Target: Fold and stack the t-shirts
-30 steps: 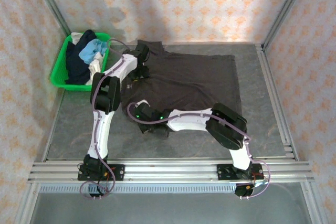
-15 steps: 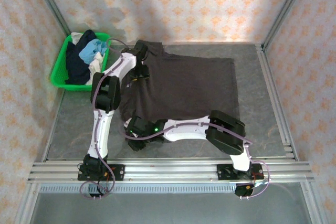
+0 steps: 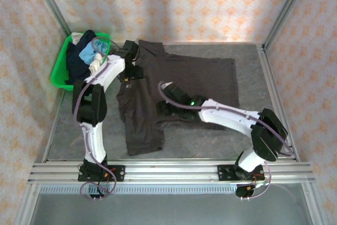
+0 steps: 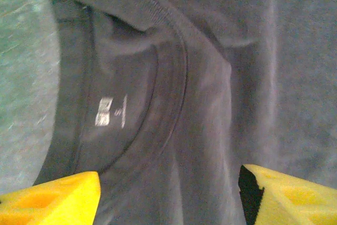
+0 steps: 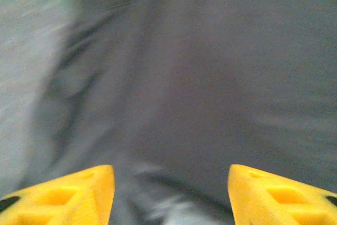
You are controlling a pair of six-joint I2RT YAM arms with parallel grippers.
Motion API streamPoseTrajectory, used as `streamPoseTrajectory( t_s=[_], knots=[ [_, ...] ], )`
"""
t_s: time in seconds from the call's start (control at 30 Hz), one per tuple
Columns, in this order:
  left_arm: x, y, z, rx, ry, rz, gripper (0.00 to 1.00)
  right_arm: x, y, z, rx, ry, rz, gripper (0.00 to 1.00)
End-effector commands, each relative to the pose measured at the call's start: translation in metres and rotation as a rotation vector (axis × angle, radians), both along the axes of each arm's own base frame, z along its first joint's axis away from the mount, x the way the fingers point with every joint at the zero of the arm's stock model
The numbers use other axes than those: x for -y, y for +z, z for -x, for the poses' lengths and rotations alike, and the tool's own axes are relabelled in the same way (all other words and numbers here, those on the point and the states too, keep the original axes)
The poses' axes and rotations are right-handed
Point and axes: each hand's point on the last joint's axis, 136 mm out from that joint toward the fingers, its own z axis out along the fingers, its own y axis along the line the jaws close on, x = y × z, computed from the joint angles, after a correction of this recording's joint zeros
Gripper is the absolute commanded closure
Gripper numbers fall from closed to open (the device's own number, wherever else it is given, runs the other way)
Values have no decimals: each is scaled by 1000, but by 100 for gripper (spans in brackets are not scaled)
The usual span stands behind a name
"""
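— So, how wide is the left claw (image 4: 168, 196)?

— Well spread. Its yellow fingers (image 4: 52, 198) stand far apart with nothing pinched between them. It hangs over the collar (image 4: 174, 77) of the dark brown-grey t-shirt (image 3: 205, 75), with the white label (image 4: 105, 111) just ahead of it. Whether the tips touch the cloth I cannot tell.

— And the right claw (image 5: 171, 193)?

— Spread too, and holding nothing. It sits over the body of the same shirt. That wrist view is blurred, so I cannot tell if it touches the cloth.

— Where does the shirt lie?

— Flat on the worktop (image 3: 210, 148), from the centre out towards 2 o'clock, with the collar at 11 o'clock. A narrow strip on its left side runs down to 7 o'clock, near the front rail. The other t-shirts (image 3: 84, 59), navy, light blue and cream, are heaped in the green basket (image 3: 58, 75) at 10 o'clock.

— What differs from a second ago?

— Then the right arm lay low across the near edge, its claw at the shirt's near-left corner around 7 o'clock. Now the arm has swung in, and the claw is over the middle of the worktop. The shirt's left strip reaches farther towards the front rail than it did. The left claw has shifted a little towards 9 o'clock. The basket is as it was.
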Motion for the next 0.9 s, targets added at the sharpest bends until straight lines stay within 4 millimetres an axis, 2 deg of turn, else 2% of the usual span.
streamPoseTrajectory(
  t_s=[0.0, 0.07, 0.13, 0.3, 0.4, 0.5, 0.63, 0.7, 0.73, 0.77, 0.87],
  knots=[
    [2, 4, 26, 25, 24, 10, 27, 96, -54, -17, -119, -377, 186, 35],
    [2, -5, 48, -4, 23, 9, 27, 122, -73, -23, -250, -502, 109, 36],
    [-9, -14, 72, -31, 71, -12, 27, 143, -82, -28, -289, -588, 51, 37],
    [-3, -31, 133, -20, 121, 93, 27, 199, -84, -29, -258, -740, 159, 34],
    [-6, -47, 174, -51, 116, 4, 27, 227, -93, -22, -328, -824, 161, 34],
    [-20, -63, 207, -113, 145, -54, 30, 243, -86, -12, -321, -869, 132, 32],
    [-30, -72, 229, -123, 194, -64, 35, 260, -70, 1, -299, -924, 103, 28],
    [-37, -73, 236, -126, 226, -87, 38, 254, -66, 11, -328, -895, 65, 24],
    [-38, -74, 240, -128, 234, -88, 42, 252, -65, 17, -340, -889, 47, 19],
    [-38, -74, 243, -124, 242, -80, 46, 256, -65, 27, -348, -903, 51, 16],
    [-32, -71, 252, -98, 245, -53, 48, 286, -67, 58, -348, -1024, 149, 13]
  ],
)
